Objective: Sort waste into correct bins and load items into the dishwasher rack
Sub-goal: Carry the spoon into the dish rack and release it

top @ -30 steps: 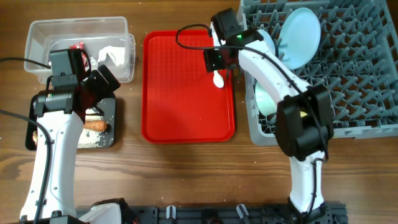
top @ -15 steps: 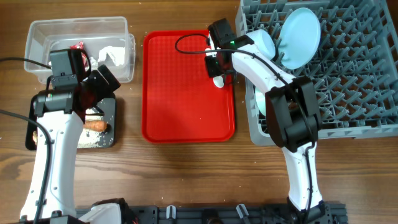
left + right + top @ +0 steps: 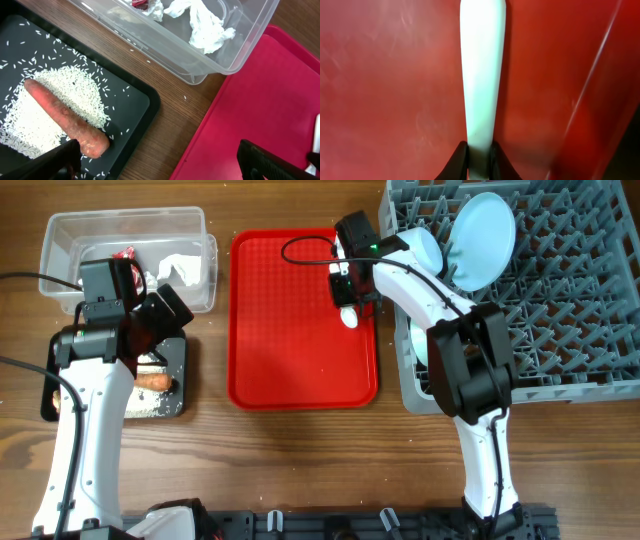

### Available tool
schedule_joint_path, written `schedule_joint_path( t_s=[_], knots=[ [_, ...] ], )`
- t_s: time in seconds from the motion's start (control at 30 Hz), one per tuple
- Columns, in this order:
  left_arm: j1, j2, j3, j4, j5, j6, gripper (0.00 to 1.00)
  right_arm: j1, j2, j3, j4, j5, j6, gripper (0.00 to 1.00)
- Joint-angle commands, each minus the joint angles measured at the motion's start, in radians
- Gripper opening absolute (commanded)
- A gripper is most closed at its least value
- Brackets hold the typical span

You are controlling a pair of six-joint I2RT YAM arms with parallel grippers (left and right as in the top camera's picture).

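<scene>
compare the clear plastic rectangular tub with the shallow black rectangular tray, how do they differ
The clear plastic rectangular tub is see-through with tall walls; the shallow black rectangular tray is opaque with a low rim. The tub holds crumpled white tissue and a red wrapper; the tray holds an orange carrot lying on loose white rice. Both are rectangular and sit on the table left of the flat red serving tray.

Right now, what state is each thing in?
white plastic spoon, over red serving tray, handle pinched
right gripper, shut on spoon handle
left gripper, open, empty
carrot, lying on rice in black tray
tissue, crumpled, in clear tub
pale blue plate, on edge in dishwasher rack
</scene>
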Motion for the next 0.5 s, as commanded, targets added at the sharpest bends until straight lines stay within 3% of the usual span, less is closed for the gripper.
schedule_joint_path(
  t_s=[0.0, 0.27, 0.47],
  knots=[
    [0.006, -0.018, 0.020, 0.002, -0.013, -0.013, 1.00, 0.002, -0.106, -0.008, -0.037, -0.019, -0.001, 0.04],
    [0.006, -0.018, 0.020, 0.003, -0.013, -0.013, 1.00, 0.002, -0.437, -0.008, -0.197, 0.030, -0.074, 0.04],
    [0.006, -0.018, 0.020, 0.003, -0.013, -0.013, 1.00, -0.042, -0.634, -0.008, -0.456, 0.205, -0.068, 0.04]
  ],
)
